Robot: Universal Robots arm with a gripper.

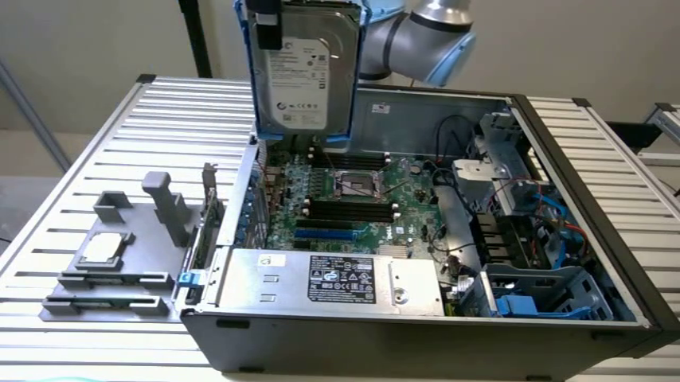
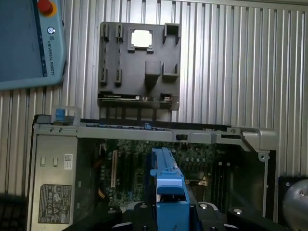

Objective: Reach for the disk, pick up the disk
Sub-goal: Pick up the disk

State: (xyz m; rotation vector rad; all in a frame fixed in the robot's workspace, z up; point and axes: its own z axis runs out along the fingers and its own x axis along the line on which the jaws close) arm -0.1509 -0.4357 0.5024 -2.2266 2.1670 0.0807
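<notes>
Now, disk (image 1: 306,76): hangs upright at the top centre of the exterior view, raised clear above the open computer case (image 1: 425,239), white label facing the camera, blue carrier frame along its edges.
Disk in the wrist view (image 2: 168,192): seen edge-on at the lower centre of the frame, a blue strip running up from the gripper over the motherboard.
Gripper (image 2: 169,214): closed on the disk, its dark body pressed against both sides of the blue frame at the bottom of the wrist view; in the exterior view a dark part (image 1: 266,24) lies over the disk's top left corner.
Arm (image 1: 425,40): grey and blue joint at the top of the exterior view, just right of the disk.
Computer case: lies open on the ribbed worktop (image 1: 107,159), filling the centre and right of the exterior view.
Motherboard (image 1: 356,199): green, directly below the raised disk.
Power supply (image 1: 330,278): silver box with a dark label, at the case's near edge.
Blue cage (image 1: 531,298): lower right inside the case.
Grey fixture plate (image 1: 117,255): left of the case on the worktop, carrying a small square silver chip (image 1: 103,247).
Teach pendant (image 2: 29,43): upper left of the wrist view, red button at its top.
</notes>
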